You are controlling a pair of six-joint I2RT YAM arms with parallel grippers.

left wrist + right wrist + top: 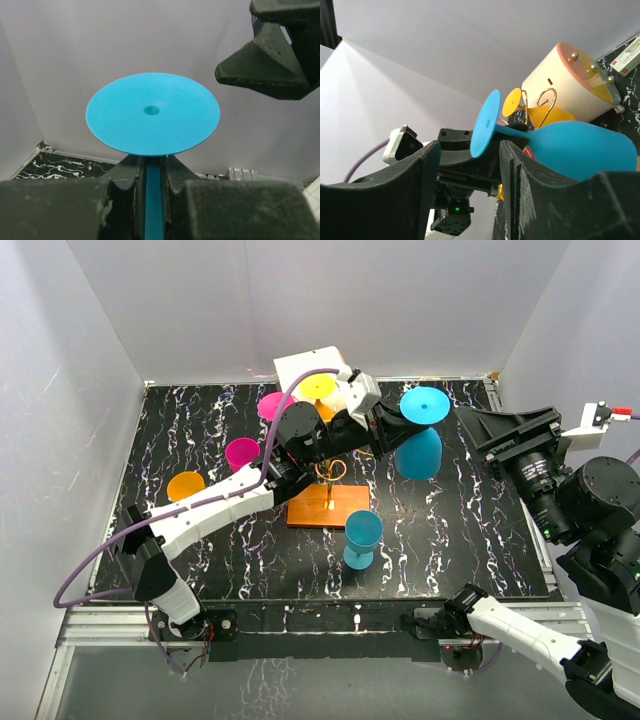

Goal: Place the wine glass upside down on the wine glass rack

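A blue wine glass (pixel 419 452) hangs upside down in the air right of the wine glass rack (pixel 328 506), its round foot (pixel 152 114) uppermost. My left gripper (pixel 400 430) is shut on its stem (pixel 152 200). The rack's gold wire (pixel 545 102) rises from an orange-brown base, and a yellow glass (pixel 512 102) hangs on it. My right gripper (pixel 478 432) is open just right of the blue glass (pixel 580 147). Its fingers (pixel 520 185) stand apart and touch nothing, with the foot (pixel 485 125) showing beyond the gap between them.
A second teal glass (pixel 362 538) stands upright in front of the rack's base. Pink glasses (pixel 241 452) and an orange one (pixel 185 485) sit at the left. A white cylinder box (pixel 310 365) stands at the back. White walls enclose the black marbled table (pixel 200 570).
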